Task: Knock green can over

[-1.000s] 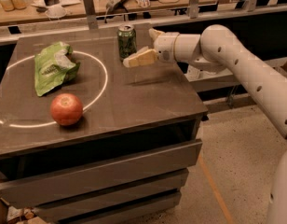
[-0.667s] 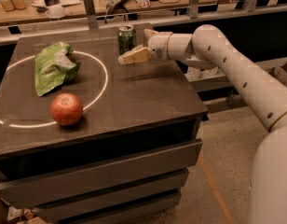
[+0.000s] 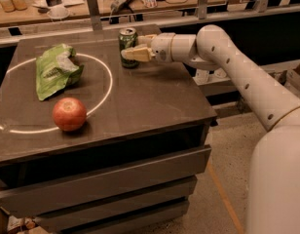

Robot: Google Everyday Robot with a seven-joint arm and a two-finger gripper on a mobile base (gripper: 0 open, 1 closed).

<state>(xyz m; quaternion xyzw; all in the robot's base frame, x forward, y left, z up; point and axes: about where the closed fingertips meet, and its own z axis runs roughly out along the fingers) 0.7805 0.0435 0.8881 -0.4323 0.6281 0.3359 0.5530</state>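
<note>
The green can (image 3: 127, 37) stands upright near the back edge of the dark table (image 3: 140, 101), just outside the white circle. My gripper (image 3: 134, 48) reaches in from the right at can height. One pale finger (image 3: 136, 54) lies across the front lower part of the can, touching it. The other finger (image 3: 144, 37) shows just to the right of the can's top. The fingers stand apart, and the gripper is half open and closing. The can's lower right side is hidden behind the finger.
A light green and white snack bag (image 3: 56, 69) lies at the left inside a white circle line (image 3: 107, 87). A red apple (image 3: 69, 114) sits near the front. A rail (image 3: 198, 13) and a cluttered desk (image 3: 67, 6) stand behind. Drawers (image 3: 111, 179) are below.
My gripper has moved left, from beside the can to against it. The can still stands upright but has shifted slightly left and toward the front.
</note>
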